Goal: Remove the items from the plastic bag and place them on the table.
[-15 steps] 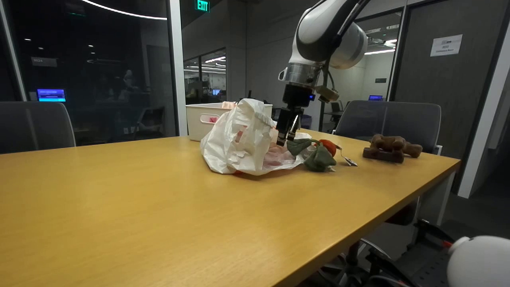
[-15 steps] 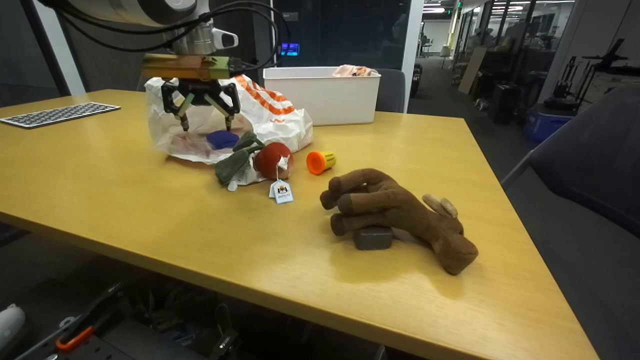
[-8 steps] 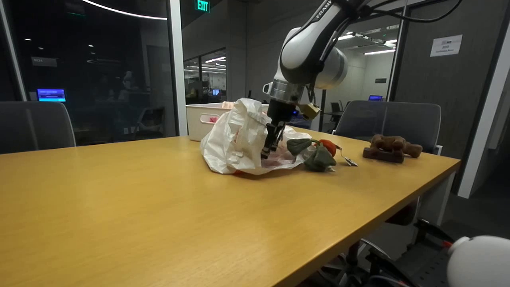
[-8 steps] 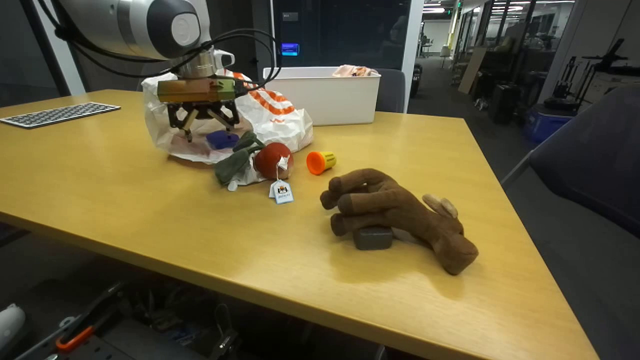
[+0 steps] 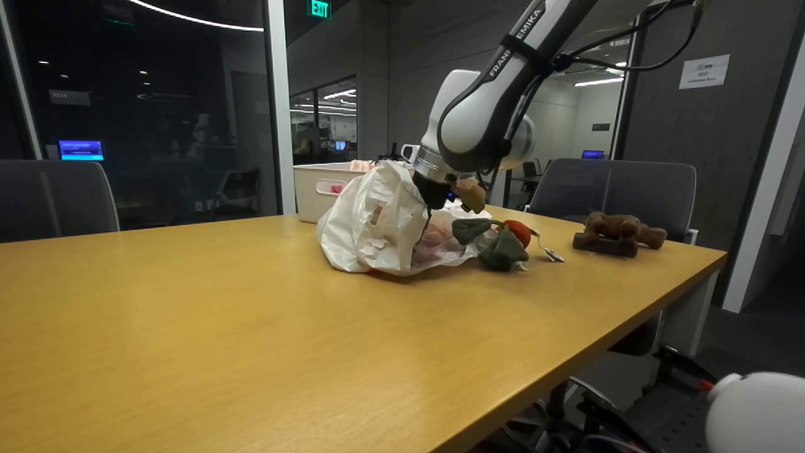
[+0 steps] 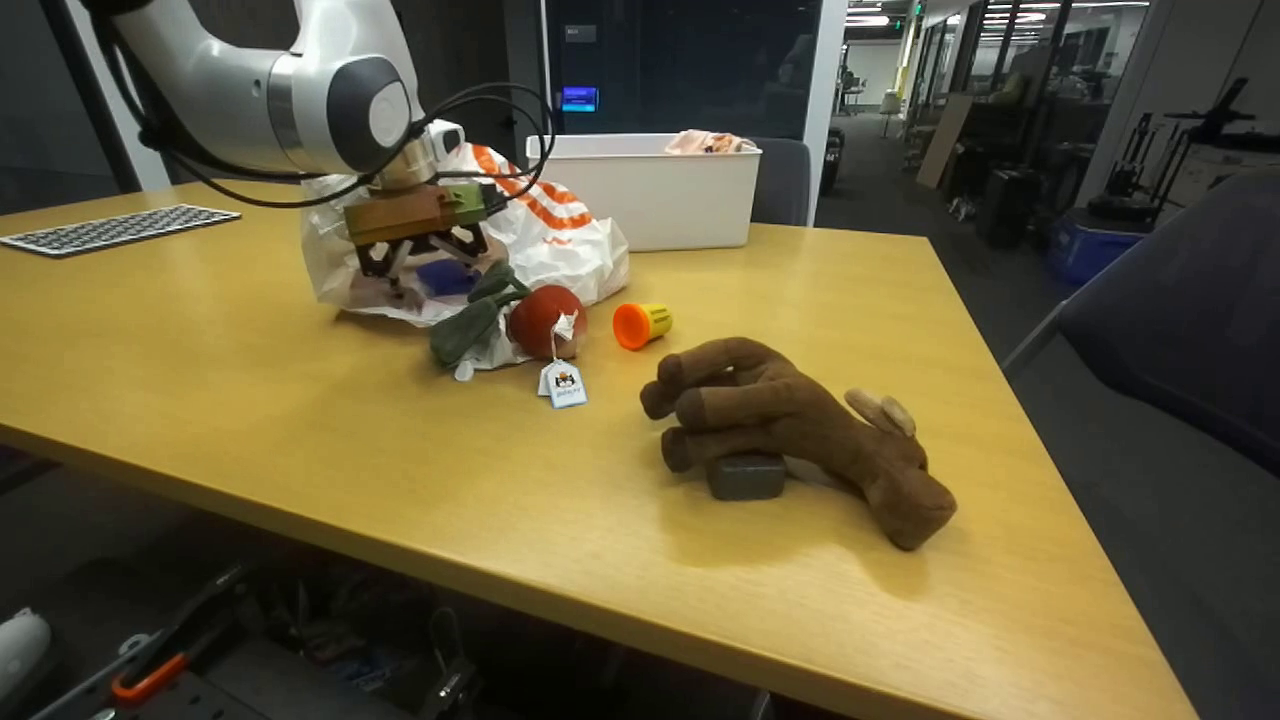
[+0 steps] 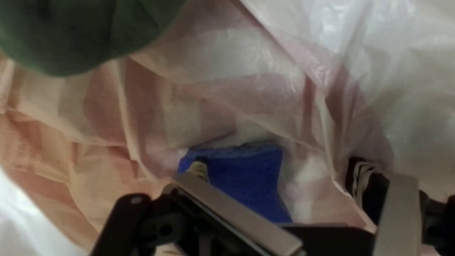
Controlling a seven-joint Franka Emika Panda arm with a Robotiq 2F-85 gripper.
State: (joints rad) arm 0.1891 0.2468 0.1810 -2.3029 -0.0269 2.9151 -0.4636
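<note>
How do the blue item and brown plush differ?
The blue item lies in the mouth of the plastic bag; the brown plush lies on the table, across a dark block. The blue item sits by the open gripper, the brown plush well away. The blue item shows no limbs; the brown plush does. Neither is gripped.

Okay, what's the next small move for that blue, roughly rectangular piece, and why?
Probably shift the open pincer slightly left in the wrist view before closing: there, the left fingertip overlaps the blue piece, while the right one stands clear of it.

Ext. cams across tbl (image 5: 302, 321), wrist close-up
</note>
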